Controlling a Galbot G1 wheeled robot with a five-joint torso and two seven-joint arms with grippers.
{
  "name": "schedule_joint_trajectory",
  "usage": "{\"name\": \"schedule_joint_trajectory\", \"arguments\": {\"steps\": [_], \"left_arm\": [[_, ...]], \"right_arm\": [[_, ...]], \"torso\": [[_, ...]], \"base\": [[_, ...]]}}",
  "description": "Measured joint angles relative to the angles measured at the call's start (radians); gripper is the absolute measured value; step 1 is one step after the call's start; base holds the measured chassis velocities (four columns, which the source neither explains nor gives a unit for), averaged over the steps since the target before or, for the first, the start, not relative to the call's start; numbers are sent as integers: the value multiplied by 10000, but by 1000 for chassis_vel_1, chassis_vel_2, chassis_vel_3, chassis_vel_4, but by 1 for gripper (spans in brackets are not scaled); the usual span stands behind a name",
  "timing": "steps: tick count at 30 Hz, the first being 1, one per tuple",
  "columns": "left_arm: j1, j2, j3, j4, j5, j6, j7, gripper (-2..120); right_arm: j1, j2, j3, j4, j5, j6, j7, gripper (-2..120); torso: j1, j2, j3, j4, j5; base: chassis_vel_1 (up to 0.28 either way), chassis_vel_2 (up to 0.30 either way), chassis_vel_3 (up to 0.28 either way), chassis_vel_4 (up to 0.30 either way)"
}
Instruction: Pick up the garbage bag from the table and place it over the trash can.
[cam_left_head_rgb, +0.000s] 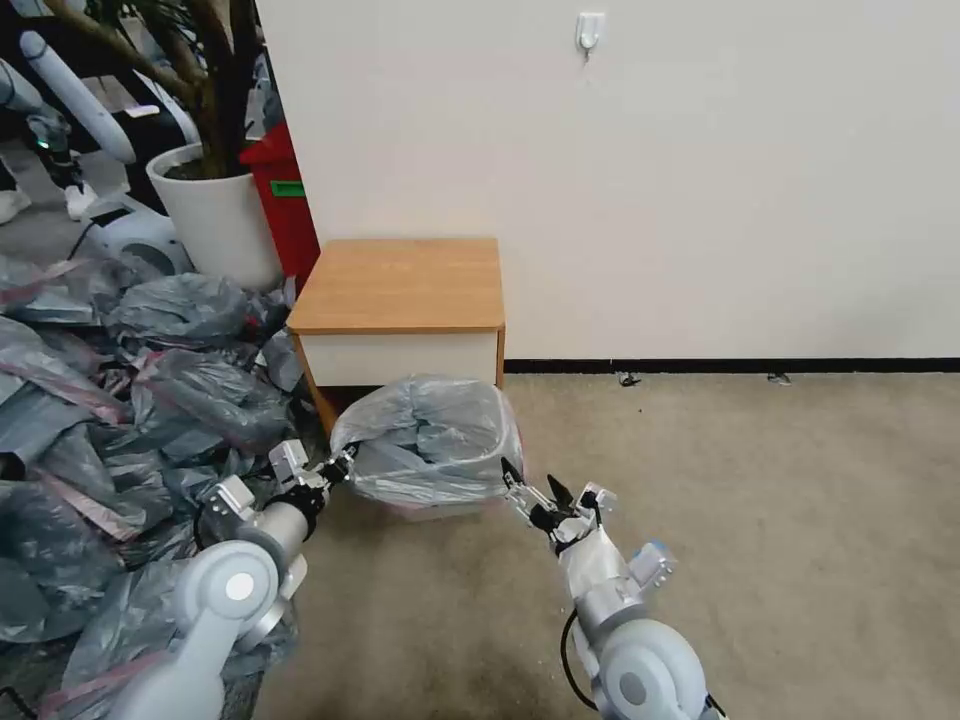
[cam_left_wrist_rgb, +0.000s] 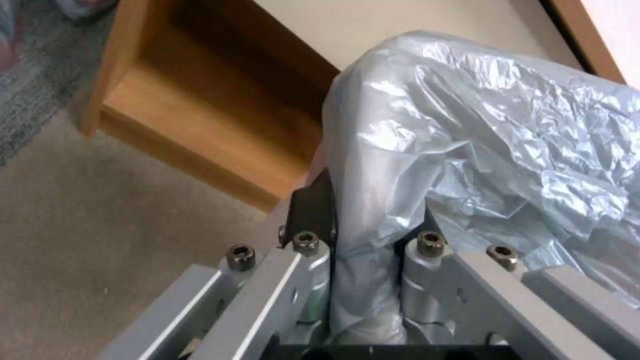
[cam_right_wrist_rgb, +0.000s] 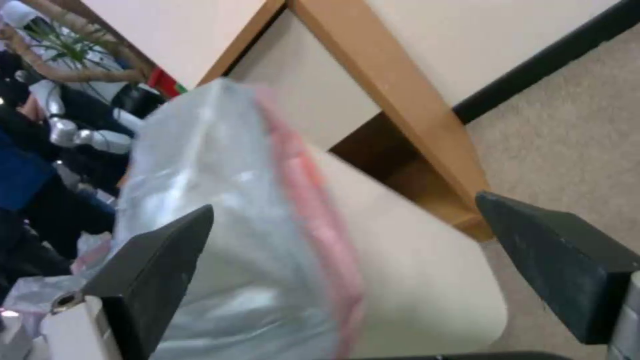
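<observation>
The grey translucent garbage bag (cam_left_head_rgb: 430, 432) is draped over the cream-white trash can (cam_left_head_rgb: 440, 510), which stands on the carpet in front of the table (cam_left_head_rgb: 400, 285). My left gripper (cam_left_head_rgb: 343, 467) is at the bag's left edge, shut on a fold of the plastic. From the left wrist, the garbage bag (cam_left_wrist_rgb: 480, 140) runs down between the fingers (cam_left_wrist_rgb: 313, 205). My right gripper (cam_left_head_rgb: 535, 490) is open just to the right of the can. In the right wrist view, the bag's pink-red band (cam_right_wrist_rgb: 313, 210) lies across the trash can (cam_right_wrist_rgb: 413, 270), between the spread fingers (cam_right_wrist_rgb: 160, 270).
A big heap of grey bags (cam_left_head_rgb: 120, 400) covers the floor on the left. Behind it stand a white planter (cam_left_head_rgb: 215, 210) and a red bin (cam_left_head_rgb: 285, 200). The wall is right behind the table. Bare carpet (cam_left_head_rgb: 750, 500) stretches to the right.
</observation>
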Motion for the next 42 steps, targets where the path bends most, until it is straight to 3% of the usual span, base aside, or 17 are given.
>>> {"name": "schedule_joint_trajectory", "arguments": {"steps": [6, 9, 10, 12, 13, 16, 17, 20, 26, 30, 42], "left_arm": [[44, 387, -290, 223, -247, 314, 854, 9], [75, 719, -610, 601, -310, 473, 1669, 9], [75, 719, -610, 601, -310, 473, 1669, 9], [104, 920, -874, 915, -318, 566, 2401, 9], [104, 920, -874, 915, -318, 566, 2401, 9], [130, 1081, -1162, 1373, -328, 587, 3263, 9], [130, 1081, -1162, 1373, -328, 587, 3263, 9], [293, 1133, -1354, 1570, -303, 595, 4165, 9], [519, 1193, -1441, 1447, -144, 539, 4948, 9], [560, 1241, -1385, 1313, 47, 355, 5213, 9], [647, 1179, -1084, 1148, 693, 109, 5493, 9]], "right_arm": [[261, -463, 210, -24, 831, 33, -300, 100], [316, -938, 321, 46, 1899, 186, -1209, 100], [316, -938, 321, 46, 1899, 186, -1209, 100], [339, -1197, 338, -63, 2610, 328, -2057, 100], [339, -1197, 338, -63, 2610, 328, -2057, 100], [448, -1437, 261, -481, 3284, 523, -3863, 100], [448, -1437, 261, -481, 3284, 523, -3863, 100], [742, -1674, 16, -1098, 3503, 407, -5989, 100], [1195, -2086, -300, -1895, 3532, -131, -8043, 100], [1448, -2251, -467, -2241, 3411, -361, -8512, 100], [1794, -2328, -648, -2443, 3325, -471, -8562, 100]], "torso": [[0, 0, 0, 1, 0], [0, 0, 0, 0, -1], [0, 0, 0, 0, -1], [1, 0, 0, 1, -1], [1, 0, 0, 1, -1], [0, 0, 0, 0, -1], [0, 0, 0, 0, -1], [0, -1, 0, 1, -1], [0, 0, 0, 2, -1], [0, 0, 0, 0, 0], [0, 0, 0, 1, 0]], "base": [[0, 0, 0, 0], [0, 0, 0, 0], [0, 0, 0, 0], [0, 0, 0, 0], [0, 0, 0, 0], [0, 0, 0, 0], [0, 0, 0, 0], [0, 0, 0, 0], [0, 0, 0, 0], [0, 0, 0, 0], [0, 0, 0, 0]]}}
